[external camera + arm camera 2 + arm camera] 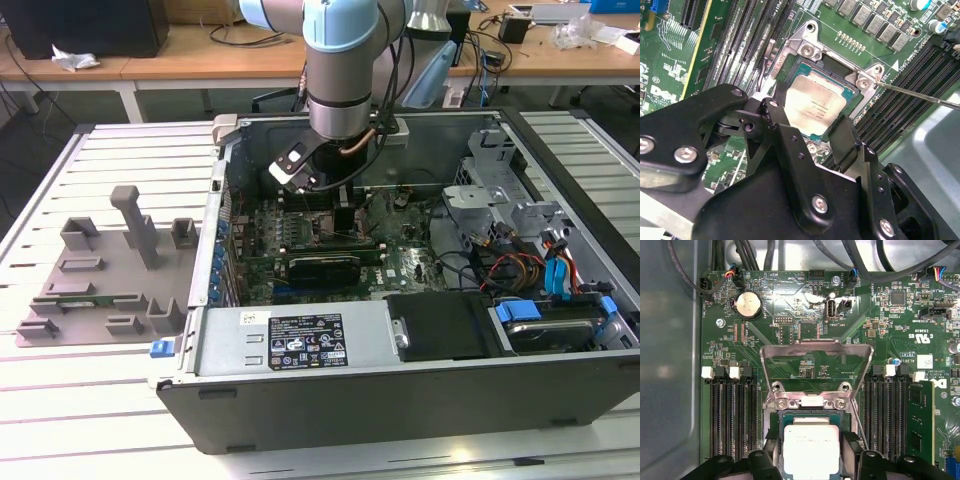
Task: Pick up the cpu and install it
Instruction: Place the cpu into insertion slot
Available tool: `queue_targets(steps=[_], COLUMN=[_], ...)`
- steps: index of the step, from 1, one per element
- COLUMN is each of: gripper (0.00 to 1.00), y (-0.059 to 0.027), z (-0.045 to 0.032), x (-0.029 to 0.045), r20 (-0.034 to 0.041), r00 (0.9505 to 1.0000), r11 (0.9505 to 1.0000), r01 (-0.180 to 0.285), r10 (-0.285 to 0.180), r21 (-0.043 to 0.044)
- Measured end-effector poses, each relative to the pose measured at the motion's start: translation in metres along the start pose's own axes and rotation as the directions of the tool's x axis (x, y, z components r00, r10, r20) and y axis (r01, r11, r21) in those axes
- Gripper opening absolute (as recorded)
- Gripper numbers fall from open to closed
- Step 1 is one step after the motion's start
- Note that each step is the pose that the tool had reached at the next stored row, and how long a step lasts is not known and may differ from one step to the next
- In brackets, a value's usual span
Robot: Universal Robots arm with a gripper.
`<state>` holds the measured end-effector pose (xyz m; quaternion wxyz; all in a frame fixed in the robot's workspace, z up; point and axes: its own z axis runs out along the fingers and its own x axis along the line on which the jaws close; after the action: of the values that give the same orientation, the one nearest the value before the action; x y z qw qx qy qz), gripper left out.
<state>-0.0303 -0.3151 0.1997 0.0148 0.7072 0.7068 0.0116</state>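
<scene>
Found the cpu (812,105) in the socket (807,47) right under the gripper (809,127), memory slots (735,415) on either side, the load plate (816,346) just beyond, the tray (100,285) well apart.

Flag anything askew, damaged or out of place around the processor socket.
Nothing stands out. The cpu sits square, its edges parallel to the socket's metal frame. The load plate is swung open and the lever unlatched, as an install needs. No damage shows.
</scene>
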Motion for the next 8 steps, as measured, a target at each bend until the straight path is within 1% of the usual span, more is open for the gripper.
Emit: queue_targets(steps=[1, 5, 6, 7, 8], gripper=[0.61, 0.61, 0.61, 0.59, 0.11], y=[0.0, 0.0005, 0.0006, 0.0007, 0.0008], z=[-0.0002, -0.013, -0.0148, -0.018, -0.0202], x=[0.0, -0.0001, -0.0001, -0.0001, -0.0001], r20=[0.0002, 0.0001, 0.0001, 0.0003, 0.0005], r00=[1.0, 1.0, 1.0, 1.0, 1.0], r11=[1.0, 1.0, 1.0, 1.0, 1.0], r01=[0.0, 0.0, 0.0, 0.0, 0.0], r10=[0.0, 0.0, 0.0, 0.0, 0.0], r21=[0.0002, 0.0, 0.0, 0.0, 0.0])
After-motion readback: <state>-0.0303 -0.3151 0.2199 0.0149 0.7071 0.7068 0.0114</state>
